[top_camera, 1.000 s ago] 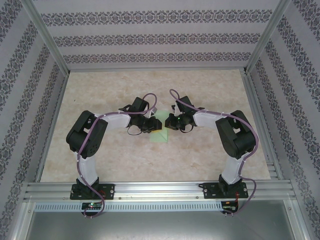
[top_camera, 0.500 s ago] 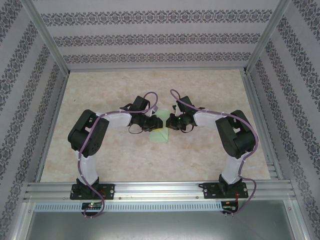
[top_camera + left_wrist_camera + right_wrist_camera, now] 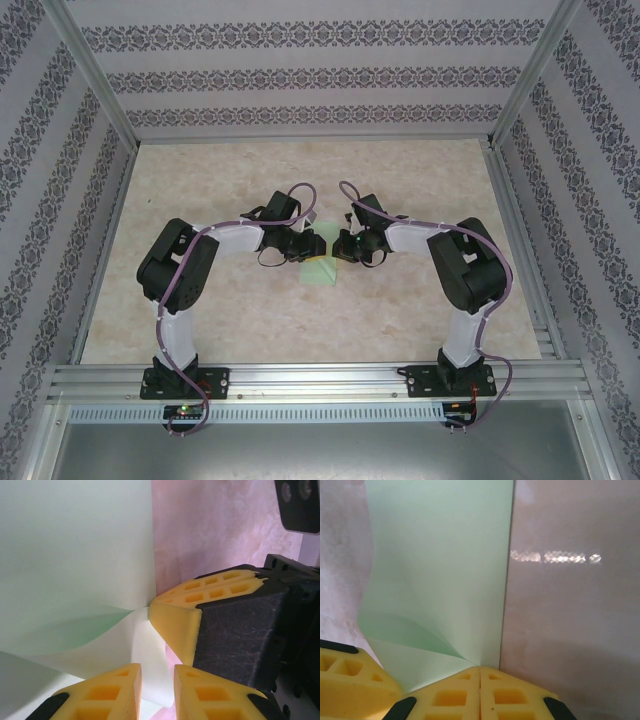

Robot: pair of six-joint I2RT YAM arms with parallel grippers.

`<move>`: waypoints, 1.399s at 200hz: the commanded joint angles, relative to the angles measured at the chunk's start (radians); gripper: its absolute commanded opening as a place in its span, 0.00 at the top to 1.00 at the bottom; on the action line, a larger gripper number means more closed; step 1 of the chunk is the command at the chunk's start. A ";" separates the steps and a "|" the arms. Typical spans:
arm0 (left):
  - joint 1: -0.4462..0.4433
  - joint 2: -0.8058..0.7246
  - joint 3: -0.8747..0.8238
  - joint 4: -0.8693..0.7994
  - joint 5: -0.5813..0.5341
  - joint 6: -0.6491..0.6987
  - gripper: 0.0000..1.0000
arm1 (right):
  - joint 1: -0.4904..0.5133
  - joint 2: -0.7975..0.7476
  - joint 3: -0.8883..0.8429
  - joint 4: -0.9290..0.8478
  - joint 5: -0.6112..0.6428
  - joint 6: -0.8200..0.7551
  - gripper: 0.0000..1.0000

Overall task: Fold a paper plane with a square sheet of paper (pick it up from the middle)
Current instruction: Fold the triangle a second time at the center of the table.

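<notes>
The square sheet of paper, pale mint green, lies mid-table under both grippers. My left gripper and right gripper meet tip to tip above it. In the left wrist view the sheet curls up near its edge, and a raised flap passes through the narrow gap of my open left gripper without being pinched. The right fingertips press where the creases meet. In the right wrist view my right gripper is shut, tips down on the sheet by its right edge.
Bare marbled tabletop surrounds the paper. Patterned walls and aluminium posts enclose the table. Both arms bend inward, with their elbows out towards the sides.
The left gripper has barely moved and stays over the paper. The right elbow has shifted a little; the right gripper stays shut.
</notes>
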 commanded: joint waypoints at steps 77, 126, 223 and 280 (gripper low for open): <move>-0.005 0.044 0.028 -0.036 -0.019 0.026 0.75 | -0.012 0.026 0.035 -0.002 0.008 -0.034 0.92; -0.007 0.041 0.029 -0.030 -0.011 0.023 0.75 | -0.013 0.032 0.040 -0.003 0.015 -0.037 0.92; -0.009 0.035 0.006 -0.013 -0.024 0.016 0.78 | -0.013 0.039 0.036 -0.011 0.047 -0.025 0.94; -0.015 0.055 0.002 -0.036 -0.037 0.015 0.80 | -0.013 0.048 0.042 -0.025 0.058 -0.021 0.95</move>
